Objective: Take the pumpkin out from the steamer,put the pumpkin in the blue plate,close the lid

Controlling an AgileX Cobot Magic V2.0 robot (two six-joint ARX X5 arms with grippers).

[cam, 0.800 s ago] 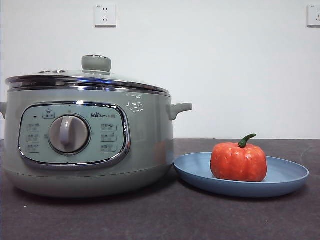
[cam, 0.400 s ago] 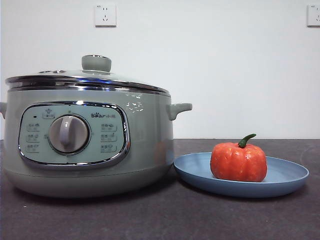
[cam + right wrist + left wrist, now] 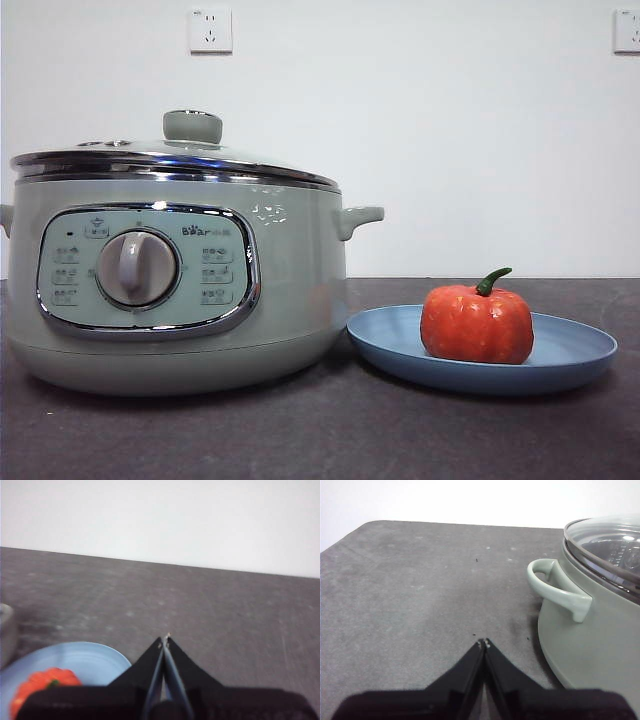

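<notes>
The orange-red pumpkin (image 3: 477, 323) with a green stem sits in the blue plate (image 3: 575, 352) at the right of the front view. The sage-green steamer (image 3: 290, 290) stands at the left with the glass lid (image 3: 190, 152) seated on its chrome rim. My left gripper (image 3: 483, 643) is shut and empty over the bare table, beside the steamer's side handle (image 3: 555, 587). My right gripper (image 3: 165, 640) is shut and empty, with the pumpkin (image 3: 42, 685) and the plate (image 3: 87, 657) close beside it. Neither arm shows in the front view.
The dark grey table (image 3: 330, 430) runs under everything, against a white wall with two sockets (image 3: 210, 30). Open table surface shows beside the steamer in the left wrist view (image 3: 410, 590) and past the plate in the right wrist view (image 3: 225, 605).
</notes>
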